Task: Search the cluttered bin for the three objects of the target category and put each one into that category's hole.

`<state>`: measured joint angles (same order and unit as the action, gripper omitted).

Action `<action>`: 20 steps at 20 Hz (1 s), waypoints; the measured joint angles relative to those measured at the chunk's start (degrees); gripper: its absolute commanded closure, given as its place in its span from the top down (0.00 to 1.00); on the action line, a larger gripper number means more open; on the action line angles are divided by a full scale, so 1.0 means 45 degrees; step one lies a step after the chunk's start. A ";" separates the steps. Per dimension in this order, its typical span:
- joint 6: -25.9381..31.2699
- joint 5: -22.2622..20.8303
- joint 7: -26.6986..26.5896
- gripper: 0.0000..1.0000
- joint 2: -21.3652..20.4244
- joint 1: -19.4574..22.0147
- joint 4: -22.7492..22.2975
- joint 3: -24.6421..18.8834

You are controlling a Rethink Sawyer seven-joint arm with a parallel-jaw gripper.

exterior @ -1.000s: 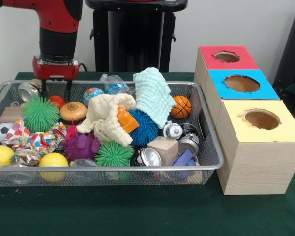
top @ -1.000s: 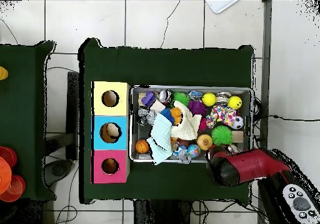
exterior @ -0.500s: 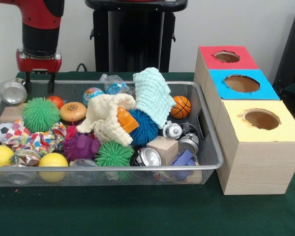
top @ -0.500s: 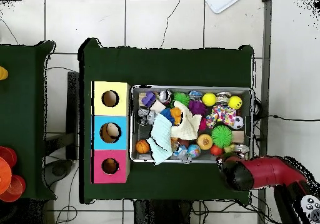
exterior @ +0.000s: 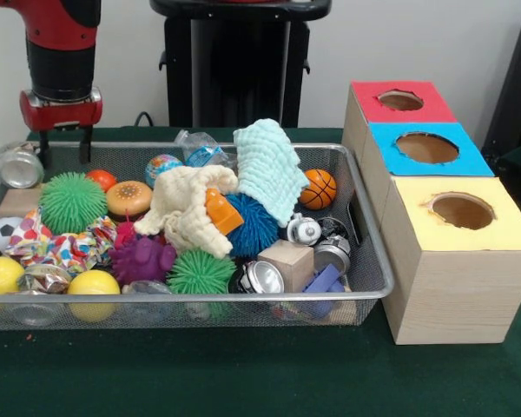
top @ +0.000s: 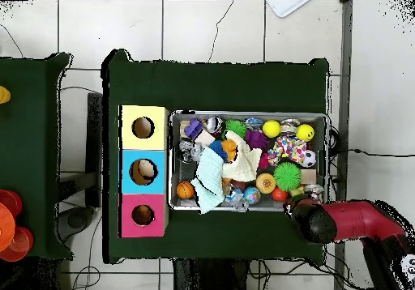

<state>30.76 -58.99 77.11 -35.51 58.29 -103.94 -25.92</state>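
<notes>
The silver wire-mesh bin (exterior: pixel 200 298) is full of clutter; it also shows in the overhead view (top: pixel 247 113). No plush animal shows; they are hidden or out of view. A cream cloth (exterior: pixel 187 208) and a pale green cloth (exterior: pixel 269 165) lie over the middle of the pile. The red-topped hole (exterior: pixel 400 100) is in the farthest box, and it shows in the overhead view (top: pixel 143 215). My gripper (exterior: pixel 63 155) hangs open and empty over the bin's far left corner, beside a silver can (exterior: pixel 17 165). From overhead, the arm's end (top: pixel 308 219) covers it.
The blue-topped hole (exterior: pixel 427 147) and yellow-topped hole (exterior: pixel 461 209) sit nearer the camera; something tan shows inside the blue hole (top: pixel 144 171). The bin holds spiky balls (exterior: pixel 69 201), a small basketball (exterior: pixel 319 188), yellow balls (exterior: pixel 93 287), a wooden block (exterior: pixel 288 261) and metal cans (exterior: pixel 262 278).
My gripper has stayed over the bin's far left corner and moved left in the front view. The silver can has shifted left to the rim.
</notes>
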 measured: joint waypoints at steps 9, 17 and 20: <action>-0.0060 -0.0003 -0.0157 1.00 0.0159 0.0494 0.0013 -0.0536; -0.1650 -0.0564 -0.0157 1.00 0.0198 0.0317 0.0066 -0.0389; -0.2755 -0.1429 -0.0154 1.00 0.0193 -0.0496 0.0304 0.0235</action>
<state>18.37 -65.42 76.41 -34.64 56.06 -102.57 -24.86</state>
